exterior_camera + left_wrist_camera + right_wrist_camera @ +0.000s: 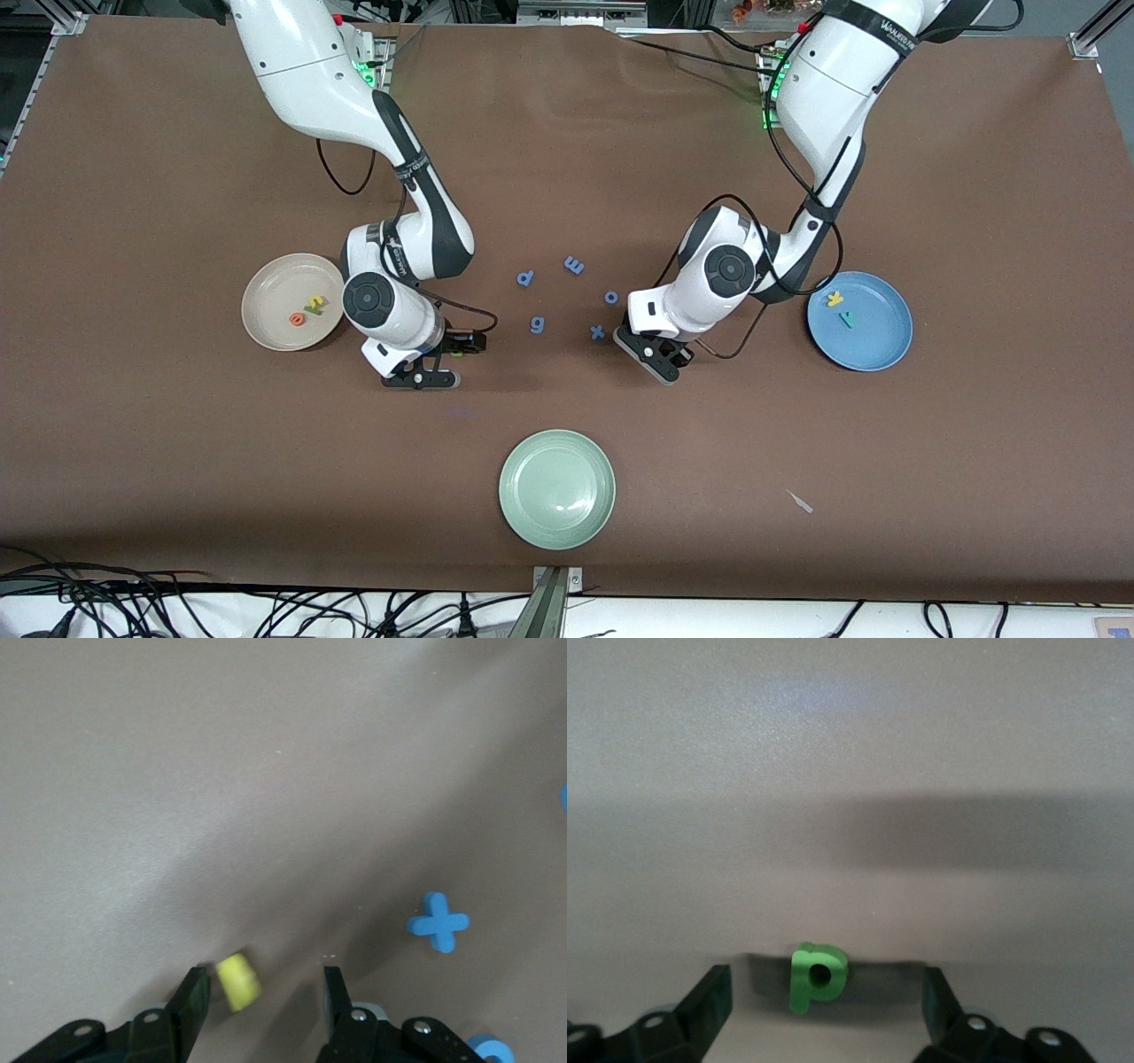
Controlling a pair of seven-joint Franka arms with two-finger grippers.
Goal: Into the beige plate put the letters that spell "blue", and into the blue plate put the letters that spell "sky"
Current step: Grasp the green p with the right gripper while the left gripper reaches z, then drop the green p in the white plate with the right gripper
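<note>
Three plates are sitting on the brown surface (177, 461).

- Beige plate (266, 288), toward the right arm's end: carrying an orange "e" (297, 317) and a yellow "u" (315, 304). A dark green sliver is lying close between them, too small to read.
- Blue plate (877, 341), toward the left arm's end: carrying a yellow "k" (834, 299) and a teal "y" (848, 319), lying just beside each other.
- Pale green plate (556, 489): sitting nearest the front camera, between the two arms' ends.

Five blue letters are lying between the arms. The blue "x" (438, 921) and the blue "o" (492, 1047) are showing close to the left gripper.

- Right gripper (434, 363): reaching down to the surface just beside the beige plate, toward the middle. Its fingers are standing spread wide. The green "p" (818, 979) is lying flat on the surface between them, apart from both.
- Left gripper (660, 359): reaching down to the surface between the blue "x" and the blue plate. Its fingers are standing apart. A small yellow letter (237, 981), blurred and hard to read, is sitting between them close against one finger (190, 997). A clear gap is separating it from the other finger, so nothing is being pinched.
</note>
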